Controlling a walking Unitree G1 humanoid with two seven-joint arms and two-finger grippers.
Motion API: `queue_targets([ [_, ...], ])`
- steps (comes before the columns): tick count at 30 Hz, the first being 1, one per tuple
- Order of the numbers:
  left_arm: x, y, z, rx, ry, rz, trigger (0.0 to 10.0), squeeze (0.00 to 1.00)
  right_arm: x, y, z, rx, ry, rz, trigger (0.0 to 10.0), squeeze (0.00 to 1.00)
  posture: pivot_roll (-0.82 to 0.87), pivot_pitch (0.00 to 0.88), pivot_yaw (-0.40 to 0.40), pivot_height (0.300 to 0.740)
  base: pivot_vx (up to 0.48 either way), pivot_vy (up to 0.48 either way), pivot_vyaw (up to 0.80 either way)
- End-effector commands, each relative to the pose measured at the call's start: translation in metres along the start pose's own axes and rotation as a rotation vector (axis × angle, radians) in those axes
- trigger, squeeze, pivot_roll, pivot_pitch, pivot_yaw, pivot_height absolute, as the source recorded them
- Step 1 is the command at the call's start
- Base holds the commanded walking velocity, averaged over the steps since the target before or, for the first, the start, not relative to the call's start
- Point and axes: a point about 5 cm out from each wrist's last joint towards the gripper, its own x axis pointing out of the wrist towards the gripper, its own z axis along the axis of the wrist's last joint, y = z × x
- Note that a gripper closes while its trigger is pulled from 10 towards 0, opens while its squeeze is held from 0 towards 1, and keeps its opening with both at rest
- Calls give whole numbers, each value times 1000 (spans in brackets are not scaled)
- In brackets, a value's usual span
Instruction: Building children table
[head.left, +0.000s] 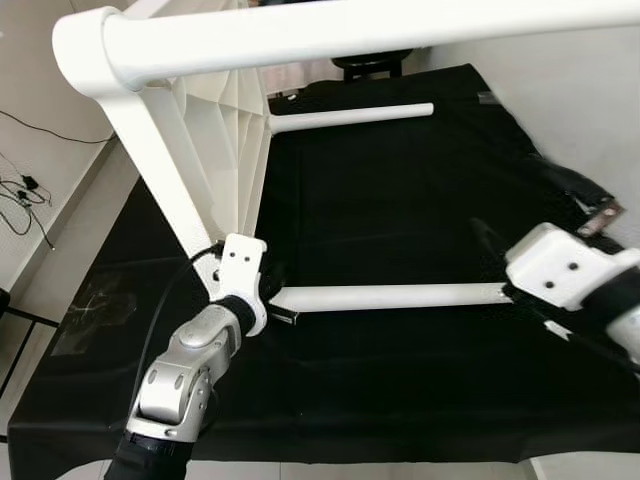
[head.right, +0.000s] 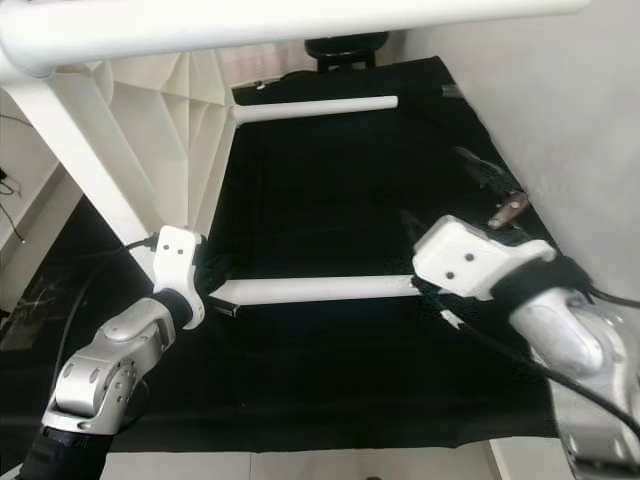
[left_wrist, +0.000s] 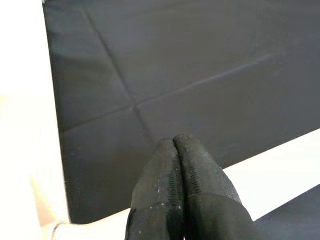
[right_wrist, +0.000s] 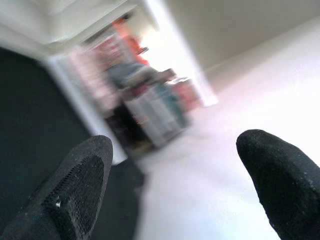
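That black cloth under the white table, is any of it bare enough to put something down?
Yes: the black cloth lies bare between the far leg and the near leg, and again in front of the near leg. It is crowded at that leg's ends, by the left gripper and right gripper.

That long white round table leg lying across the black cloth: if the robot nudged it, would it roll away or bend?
The long white round table leg is a smooth straight tube, so loose it would probably roll on the black cloth. Its left end seems to meet the white ribbed table frame, which may hold it. It shows no sag, so it is likely stiff and fairly light.
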Motion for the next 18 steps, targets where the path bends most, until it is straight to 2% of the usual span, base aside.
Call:
queue_targets([
  [1, 3, 7, -1, 11, -3, 34, 10000, 0, 3, -14, 22, -78, -85, -77, 10000, 0, -297, 148, 210, 740, 0, 0, 0],
  [7, 3, 1, -5, -7, -7, 36, 10000, 0, 10, -23, 28, -128, -148, -106, 10000, 0, -300, 139, 217, 740, 0, 0, 0],
  [12, 3, 0, -6, -8, -6, 40, 10000, 0, 11, -24, 29, -138, -142, -118, 10000, 0, -297, 132, 213, 740, 0, 0, 0],
  [14, 1, -1, -7, -12, -11, 64, 10000, 0, 24, -28, 31, -155, -187, -134, 10000, 0, -269, 105, 183, 740, 0, 0, 0],
  [15, 1, -1, -7, -12, -11, 64, 10000, 0, 24, -28, 31, -155, -187, -134, 10000, 0, -269, 105, 183, 740, 0, 0, 0],
  [17, 1, -2, -6, -20, -26, 91, 10000, 0, 41, -29, 33, -171, -231, -138, 10000, 0, -261, 96, 174, 740, 0, 0, 0],
  [18, 1, -2, -6, -20, -26, 91, 10000, 0, 41, -29, 33, -171, -231, -138, 10000, 0, -261, 96, 174, 740, 0, 0, 0],
])
